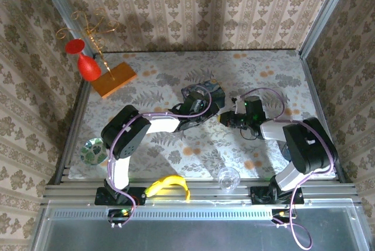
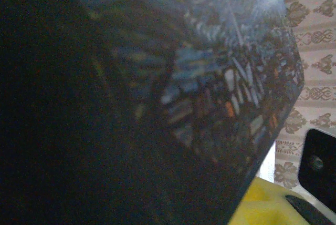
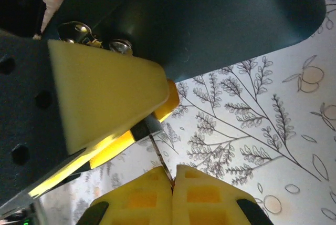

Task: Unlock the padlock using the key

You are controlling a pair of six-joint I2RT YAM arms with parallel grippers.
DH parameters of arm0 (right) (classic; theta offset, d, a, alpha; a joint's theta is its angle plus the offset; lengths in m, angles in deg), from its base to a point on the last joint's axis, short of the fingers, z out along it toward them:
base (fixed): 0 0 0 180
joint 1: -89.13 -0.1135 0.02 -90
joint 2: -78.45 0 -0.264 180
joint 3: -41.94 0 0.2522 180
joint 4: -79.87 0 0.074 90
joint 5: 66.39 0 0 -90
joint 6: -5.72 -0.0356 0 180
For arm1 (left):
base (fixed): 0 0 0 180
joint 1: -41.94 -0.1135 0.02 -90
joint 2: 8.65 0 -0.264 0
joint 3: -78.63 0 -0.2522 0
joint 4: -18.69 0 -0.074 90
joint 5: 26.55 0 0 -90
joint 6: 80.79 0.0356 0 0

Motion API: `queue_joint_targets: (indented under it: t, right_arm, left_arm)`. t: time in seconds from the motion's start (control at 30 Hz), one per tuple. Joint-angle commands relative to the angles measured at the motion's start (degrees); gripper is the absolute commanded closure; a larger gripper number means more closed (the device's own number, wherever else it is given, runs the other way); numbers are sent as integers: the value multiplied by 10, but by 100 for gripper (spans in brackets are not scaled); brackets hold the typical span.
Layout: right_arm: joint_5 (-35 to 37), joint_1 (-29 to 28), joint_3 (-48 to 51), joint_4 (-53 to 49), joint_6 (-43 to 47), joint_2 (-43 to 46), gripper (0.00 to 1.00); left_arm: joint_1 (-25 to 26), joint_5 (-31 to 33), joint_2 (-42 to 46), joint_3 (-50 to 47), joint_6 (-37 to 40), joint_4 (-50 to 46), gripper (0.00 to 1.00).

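My right gripper [image 3: 173, 175] [image 1: 224, 119] is shut on the key [image 3: 160, 154], a thin silvery blade that rises from between its yellow fingertips. The blade's tip meets the padlock [image 3: 146, 129], a small dark grey block. The padlock is clamped between the yellow fingers of my left gripper [image 3: 157, 113] [image 1: 205, 110]. Just behind them stands the blue painted tin [image 3: 220, 20] [image 1: 202, 94], with a metal latch and screws [image 3: 119, 46] on its edge. In the left wrist view the tin's dark painted side [image 2: 220, 93] is very close, with one yellow finger [image 2: 262, 204] at the bottom right.
A red goblet [image 1: 88, 66] and a gold wire stand on a wooden block [image 1: 114, 80] sit at the back left. A disc [image 1: 92, 150] lies at the left edge. A banana [image 1: 167, 185] and a clear glass [image 1: 228, 177] lie along the front rail.
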Motion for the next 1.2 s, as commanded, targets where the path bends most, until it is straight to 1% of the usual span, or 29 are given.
queue_joint_targets:
  t: [0.0, 0.23, 0.37, 0.53, 0.73, 0.97, 1.17]
  right_arm:
    - [-54, 21, -51, 138, -68, -34, 100]
    - [-66, 23, -61, 147, -84, -64, 100]
    - [-60, 27, -62, 150, -90, -59, 100]
    - [-51, 38, -74, 123, -89, -49, 100]
    - [-63, 49, -83, 122, -107, -59, 100]
    - [-63, 49, -67, 133, -109, -61, 100]
    - [-44, 48, -48, 112, -99, -48, 100]
  left_arm:
    - [32, -95, -1, -4, -16, 22, 99]
    - [32, -98, 6, -9, -16, 22, 100]
    - [33, -102, 2, -8, -18, 24, 100]
    - [35, -110, -2, -13, -21, 28, 100]
    - [34, -110, -1, -18, -22, 32, 100]
    - [34, -109, -5, -14, -23, 39, 100]
    - [34, -110, -8, -18, -27, 47, 100]
